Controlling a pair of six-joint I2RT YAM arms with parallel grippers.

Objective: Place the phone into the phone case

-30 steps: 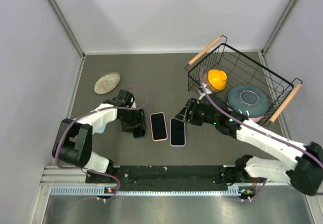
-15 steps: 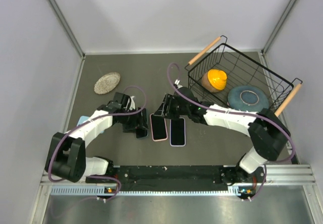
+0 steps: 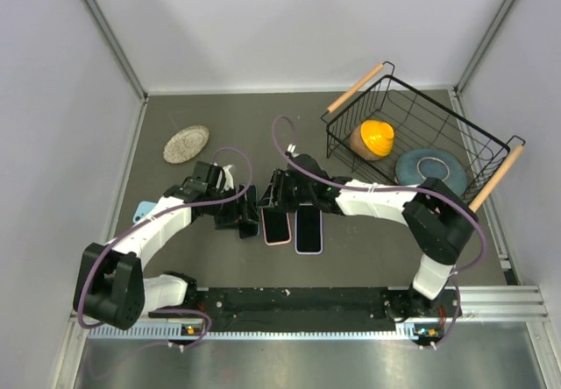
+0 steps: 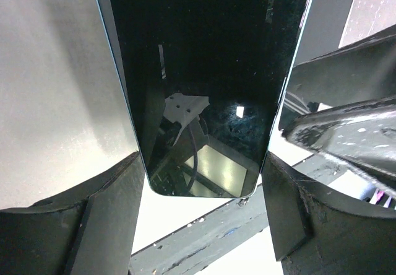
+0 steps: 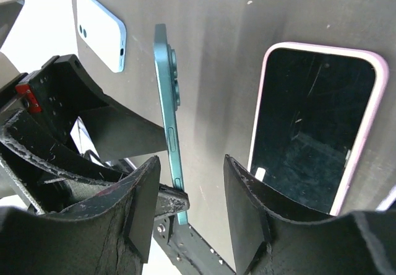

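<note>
Between the fingers of the left gripper (image 4: 203,170) stands the teal phone (image 4: 204,70), clamped by its long edges and tipped up off the table, glossy black screen toward that wrist. The right gripper (image 5: 190,163) straddles the same phone edge-on, jaws apart, not touching it. Side buttons and a raised camera bump show on its thin teal flank. The light blue phone case (image 5: 101,30) lies flat, well beyond the left fingers. Judged: phone picked up, insertion not begun.
</note>
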